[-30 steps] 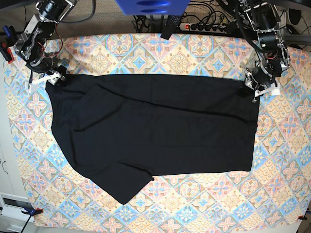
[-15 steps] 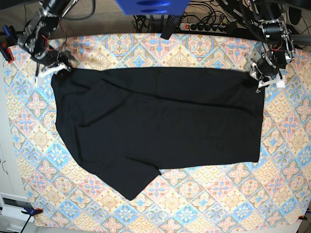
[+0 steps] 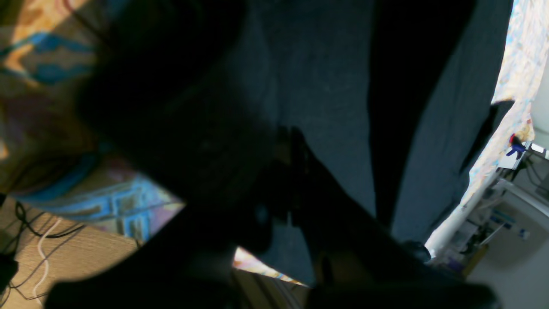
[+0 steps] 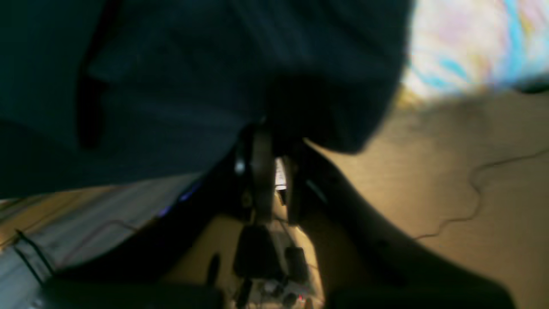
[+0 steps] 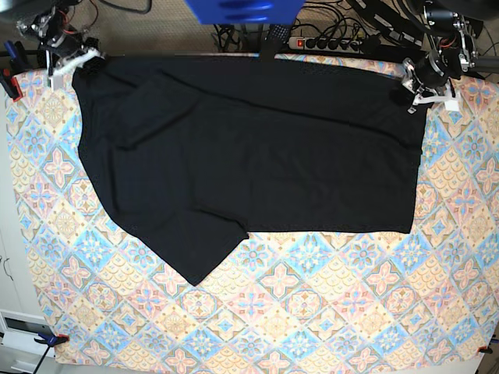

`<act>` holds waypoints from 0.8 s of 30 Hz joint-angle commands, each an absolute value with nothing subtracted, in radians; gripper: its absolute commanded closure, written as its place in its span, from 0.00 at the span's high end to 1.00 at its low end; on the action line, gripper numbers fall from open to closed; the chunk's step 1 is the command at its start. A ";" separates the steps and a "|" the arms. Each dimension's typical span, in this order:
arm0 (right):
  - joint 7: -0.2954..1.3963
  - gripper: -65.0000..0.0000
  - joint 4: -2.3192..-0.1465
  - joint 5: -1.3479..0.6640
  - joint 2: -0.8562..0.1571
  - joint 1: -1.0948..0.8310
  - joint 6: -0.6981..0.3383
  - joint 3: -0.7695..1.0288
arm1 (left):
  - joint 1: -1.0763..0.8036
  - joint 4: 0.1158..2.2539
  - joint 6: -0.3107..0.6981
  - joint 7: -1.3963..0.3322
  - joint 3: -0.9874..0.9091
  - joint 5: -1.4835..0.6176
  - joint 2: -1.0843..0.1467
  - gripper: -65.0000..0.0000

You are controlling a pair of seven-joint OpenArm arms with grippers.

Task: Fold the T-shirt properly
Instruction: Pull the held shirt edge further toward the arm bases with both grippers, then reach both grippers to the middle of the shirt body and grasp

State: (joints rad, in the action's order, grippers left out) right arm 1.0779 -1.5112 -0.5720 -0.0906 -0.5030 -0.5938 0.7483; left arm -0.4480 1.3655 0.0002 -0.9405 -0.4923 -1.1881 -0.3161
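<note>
Both of your arms have carried the black T-shirt point(image 5: 257, 148) toward the far edge of the table since the earlier base pictures: its top hem, which lay well inside the patterned tablecloth point(image 5: 327, 312) a second ago, now runs along the cloth's far edge, and the whole garment has slid back with it.

Your right gripper point(image 5: 74, 61) sits at the far left corner of the base view, its jaws closed on the shirt's corner there; in the right wrist view the two dark fingers point(image 4: 261, 171) stand nearly together with black fabric bunched between their tips. Your left gripper point(image 5: 417, 82) is at the far right corner, jaws clamped on the opposite corner of the shirt; the left wrist view shows the fingers point(image 3: 296, 171) pinched on dark cloth, though that picture is murky.

You have the T-shirt spread flat across the far half of the table, stretched between the two grips. One sleeve point(image 5: 207, 249) points toward the near edge, left of the middle, and a folded layer makes a faint diagonal crease near the far left corner. No label or print can be made out on the shirt.

Beyond the far edge you can see a power strip point(image 5: 327, 44) with cables and a blurred blue object point(image 5: 243, 10); no writing is legible on either.
</note>
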 commanded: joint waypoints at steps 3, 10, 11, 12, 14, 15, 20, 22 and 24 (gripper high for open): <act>1.061 0.08 -1.526 -0.568 -0.108 -0.503 -0.591 0.757 | -0.458 1.379 -0.004 -0.931 -0.496 -1.184 -0.332 0.00; 1.066 0.26 -1.538 -0.568 -0.108 -0.504 -0.591 0.760 | -0.475 1.383 -0.004 -0.986 -0.503 -1.185 -0.331 0.10; 1.066 0.30 -1.538 -0.570 -0.108 -0.506 -0.591 0.768 | -0.483 1.400 -0.004 -0.993 -0.504 -1.187 -0.331 0.15; 1.066 0.33 -1.540 -0.572 -0.108 -0.506 -0.591 0.786 | -0.503 1.417 -0.004 -0.995 -0.506 -1.193 -0.331 0.22; 1.066 0.36 -1.540 -0.572 -0.108 -0.507 -0.591 0.820 | -0.533 1.445 -0.005 -0.997 -0.527 -1.216 -0.331 0.30; 1.067 0.37 -1.540 -0.572 -0.108 -0.507 -0.591 0.835 | -0.549 1.461 -0.005 -0.997 -0.539 -1.231 -0.331 0.34; 1.067 0.38 -1.561 -0.572 -0.108 -0.507 -0.591 0.886 | -0.599 1.570 -0.005 -0.995 -0.593 -1.253 -0.331 0.38; 1.067 0.38 -1.610 -0.572 -0.108 -0.507 -0.591 0.888 | -0.595 1.606 -0.005 -0.997 -0.636 -1.253 -0.331 0.38; 1.067 0.38 -1.676 -0.572 -0.108 -0.506 -0.591 0.889 | -0.582 1.641 -0.005 -0.995 -0.667 -1.253 -0.331 0.38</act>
